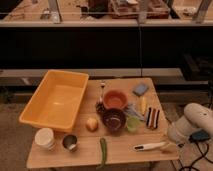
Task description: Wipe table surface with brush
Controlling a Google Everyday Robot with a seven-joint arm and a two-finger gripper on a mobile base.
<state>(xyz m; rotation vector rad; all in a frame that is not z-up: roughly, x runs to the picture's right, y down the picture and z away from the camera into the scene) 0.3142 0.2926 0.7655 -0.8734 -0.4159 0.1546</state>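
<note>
The light tan wooden table surface [120,144] fills the middle of the camera view. The long slim white brush [149,146] lies low along the table's front right part, its handle end pointing right towards the edge. My gripper [170,145] is at that right end of the brush, just at the table's front right corner, shut on the brush handle. The white arm [194,122] reaches in from the right, beside the table.
An orange-yellow tub [55,100] takes the left half. An orange bowl [115,99], dark bowl [114,120], green cup [132,124], striped object [152,117] and blue sponge [140,89] crowd the middle right. A green vegetable [103,151], metal cup [69,142] and white cups [45,138] stand at the front.
</note>
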